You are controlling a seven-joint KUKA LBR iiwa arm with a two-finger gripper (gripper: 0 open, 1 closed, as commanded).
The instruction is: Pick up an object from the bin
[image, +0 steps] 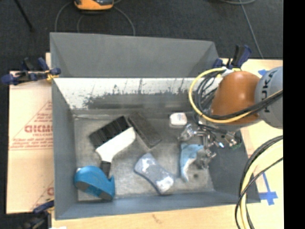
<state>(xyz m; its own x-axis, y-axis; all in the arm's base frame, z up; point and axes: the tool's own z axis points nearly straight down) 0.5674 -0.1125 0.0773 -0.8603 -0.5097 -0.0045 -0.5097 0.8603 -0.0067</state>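
Bin (143, 87) floor bare at front right corner, pale pouch (153, 173) and brush (114, 138) crowding centre

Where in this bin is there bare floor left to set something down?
Bare floor lies in the back-left corner, between the bin wall and the black-and-white brush, and in front between the blue tape dispenser and the pale blue packet. The right side is crowded: the gripper hangs over a light blue piece beside a small white thing.
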